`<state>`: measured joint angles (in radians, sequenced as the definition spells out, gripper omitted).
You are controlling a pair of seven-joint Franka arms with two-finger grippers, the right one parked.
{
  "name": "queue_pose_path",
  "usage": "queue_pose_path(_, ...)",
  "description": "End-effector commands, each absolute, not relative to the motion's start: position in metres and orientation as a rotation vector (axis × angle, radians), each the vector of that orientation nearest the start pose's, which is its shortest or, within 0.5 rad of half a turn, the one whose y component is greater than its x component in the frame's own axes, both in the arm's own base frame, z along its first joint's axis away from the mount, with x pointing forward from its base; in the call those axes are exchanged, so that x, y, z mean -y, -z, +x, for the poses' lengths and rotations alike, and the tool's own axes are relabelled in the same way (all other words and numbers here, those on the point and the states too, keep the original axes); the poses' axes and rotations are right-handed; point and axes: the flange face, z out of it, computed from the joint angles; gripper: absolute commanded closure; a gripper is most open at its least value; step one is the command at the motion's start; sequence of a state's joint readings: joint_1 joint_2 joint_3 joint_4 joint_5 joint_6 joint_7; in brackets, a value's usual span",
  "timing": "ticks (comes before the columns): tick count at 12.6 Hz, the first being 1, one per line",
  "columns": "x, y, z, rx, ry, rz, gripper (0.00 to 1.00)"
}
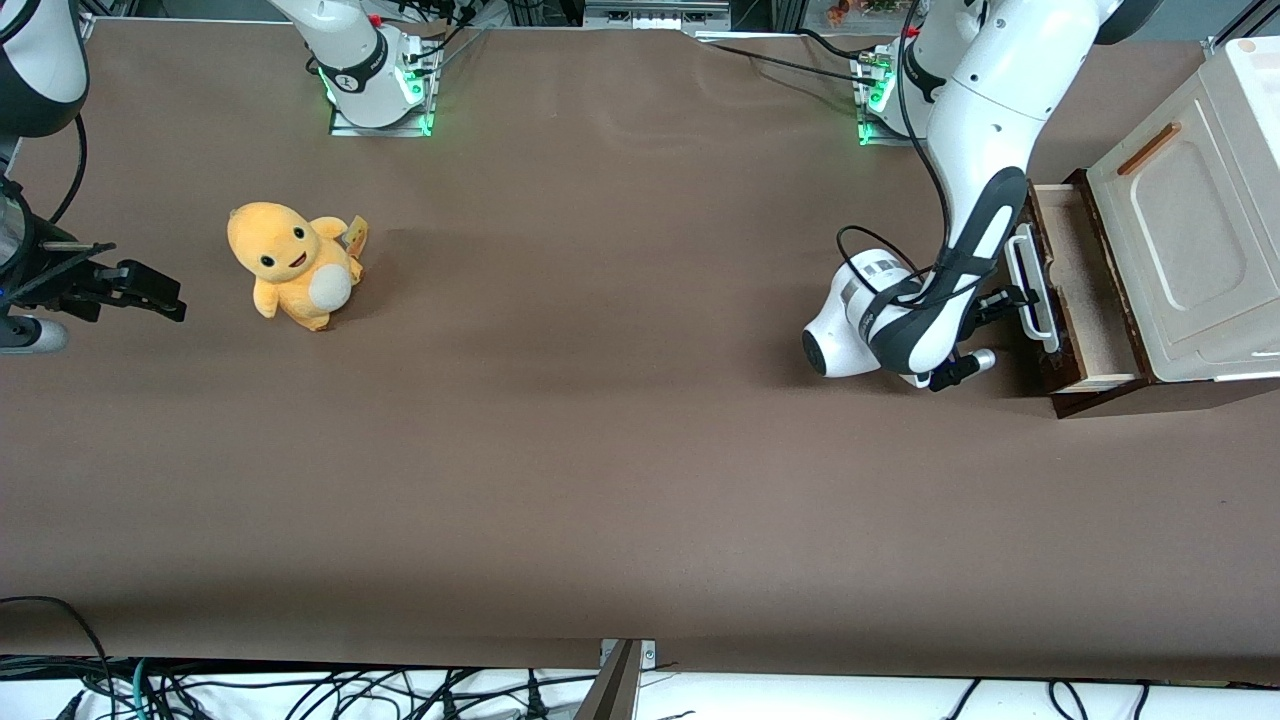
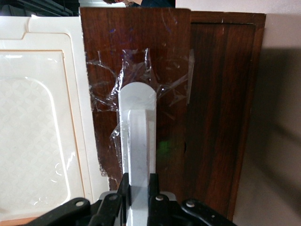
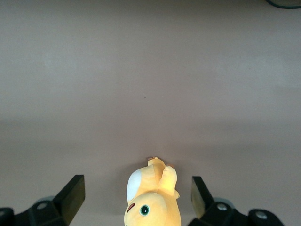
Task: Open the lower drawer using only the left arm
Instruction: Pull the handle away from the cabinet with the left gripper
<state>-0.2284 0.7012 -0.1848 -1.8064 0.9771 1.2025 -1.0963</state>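
Pincer [image 2: 139, 200] clenched on handle [image 2: 137, 141] of lower drawer [image 1: 1085, 290], partly out (pale inside showing) at working arm's end of table [image 1: 600, 450]. Risk: taped handle could tear off w/ a skewed pull.

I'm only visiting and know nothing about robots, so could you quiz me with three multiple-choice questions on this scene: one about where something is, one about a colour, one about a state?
1. Where is the working arm's hand?
A. at the white handle of the lower drawer
B. over the toy
C. above the cream panel

2. What colour is the plush toy?
A. green
B. yellow-orange
C. blue

3. What state is the lower drawer in?
A. fully shut
B. taken out
C. partly pulled out

Answers: 1 A, the wrist view shows the fingers on either side of the handle. 2 B, its body is yellow-orange with a pale belly. 3 C, its pale inside shows in front of the cabinet.
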Motion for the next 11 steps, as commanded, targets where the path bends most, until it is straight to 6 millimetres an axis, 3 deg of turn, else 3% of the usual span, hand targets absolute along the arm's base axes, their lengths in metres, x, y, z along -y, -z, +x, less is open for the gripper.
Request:
queue_pose_path(1,0.1219,-0.1899,0.5208,0.292,-0.301,-1.661,0.88)
queue_pose_path(11,0.1237,-0.1889,0.5235,0.302,-0.309,-1.669,0.87)
